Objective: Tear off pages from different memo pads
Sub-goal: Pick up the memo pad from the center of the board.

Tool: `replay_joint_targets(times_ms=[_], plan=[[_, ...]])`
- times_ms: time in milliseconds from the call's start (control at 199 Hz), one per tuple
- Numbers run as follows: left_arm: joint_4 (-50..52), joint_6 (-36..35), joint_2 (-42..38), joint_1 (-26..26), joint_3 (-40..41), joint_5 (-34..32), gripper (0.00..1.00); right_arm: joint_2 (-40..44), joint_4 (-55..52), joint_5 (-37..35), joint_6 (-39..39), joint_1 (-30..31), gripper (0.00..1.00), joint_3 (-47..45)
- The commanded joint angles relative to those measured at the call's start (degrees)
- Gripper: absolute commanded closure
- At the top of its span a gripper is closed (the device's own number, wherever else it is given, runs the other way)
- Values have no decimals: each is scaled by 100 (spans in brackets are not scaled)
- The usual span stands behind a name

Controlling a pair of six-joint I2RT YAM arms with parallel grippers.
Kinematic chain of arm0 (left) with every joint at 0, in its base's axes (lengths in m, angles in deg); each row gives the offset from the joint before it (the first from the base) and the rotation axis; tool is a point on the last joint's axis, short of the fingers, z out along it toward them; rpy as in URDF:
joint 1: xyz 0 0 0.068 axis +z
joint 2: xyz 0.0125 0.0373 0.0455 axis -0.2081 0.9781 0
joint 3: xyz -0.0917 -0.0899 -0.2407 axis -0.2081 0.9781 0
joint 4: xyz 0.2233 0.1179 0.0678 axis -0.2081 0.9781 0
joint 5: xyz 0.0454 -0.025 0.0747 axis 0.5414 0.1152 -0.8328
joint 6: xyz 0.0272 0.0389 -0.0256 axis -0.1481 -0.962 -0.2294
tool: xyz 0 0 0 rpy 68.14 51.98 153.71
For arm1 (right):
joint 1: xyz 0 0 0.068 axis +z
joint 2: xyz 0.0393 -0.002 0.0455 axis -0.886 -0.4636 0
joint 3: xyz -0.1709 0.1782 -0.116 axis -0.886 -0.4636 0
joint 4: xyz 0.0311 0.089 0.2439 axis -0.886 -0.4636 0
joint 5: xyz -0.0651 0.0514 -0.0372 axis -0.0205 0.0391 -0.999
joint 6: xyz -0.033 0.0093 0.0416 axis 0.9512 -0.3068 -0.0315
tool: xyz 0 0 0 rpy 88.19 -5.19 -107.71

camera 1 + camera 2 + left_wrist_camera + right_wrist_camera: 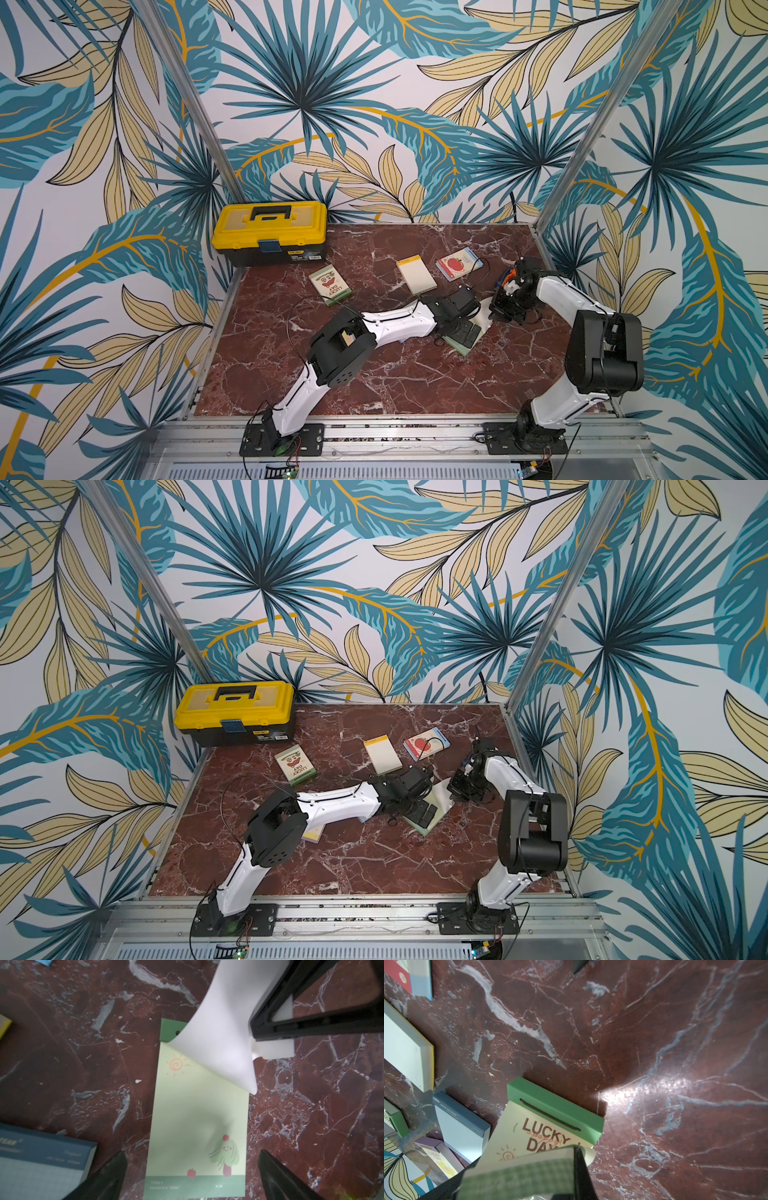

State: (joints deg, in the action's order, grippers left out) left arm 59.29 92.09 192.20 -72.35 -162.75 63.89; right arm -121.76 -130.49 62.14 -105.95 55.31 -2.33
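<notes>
Left jaws: spread wide, empty, above the green pad.
Right jaws: closed, pinching the page, which curled up from the pad's binding.
Green pad: flat on the bench, right of centre in both top views.

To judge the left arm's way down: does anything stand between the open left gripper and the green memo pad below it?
Nothing visible does. The green memo pad lies bare below the open left gripper. Its lifted cover sheet, pinched by the right gripper, curls up at the bound end, away from the left jaws.
</notes>
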Motion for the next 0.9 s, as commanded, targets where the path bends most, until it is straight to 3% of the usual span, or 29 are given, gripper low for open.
replay_joint_targets(times_ms=[0, 131, 532, 899], plan=[[-203, 208, 125, -142, -194, -136, 0, 111, 56, 121, -140, 28, 100, -120], [-85, 264, 256, -215, -263, -135, 0, 150, 98, 197, -179, 9, 100, -154], [8, 180, 258, -242, -130, -1047, 0, 348, 218, 403, -231, -138, 100, -402], [-284, 211, 313, -346, 3, -562, 0, 445, 341, 531, -275, -297, 100, -636]])
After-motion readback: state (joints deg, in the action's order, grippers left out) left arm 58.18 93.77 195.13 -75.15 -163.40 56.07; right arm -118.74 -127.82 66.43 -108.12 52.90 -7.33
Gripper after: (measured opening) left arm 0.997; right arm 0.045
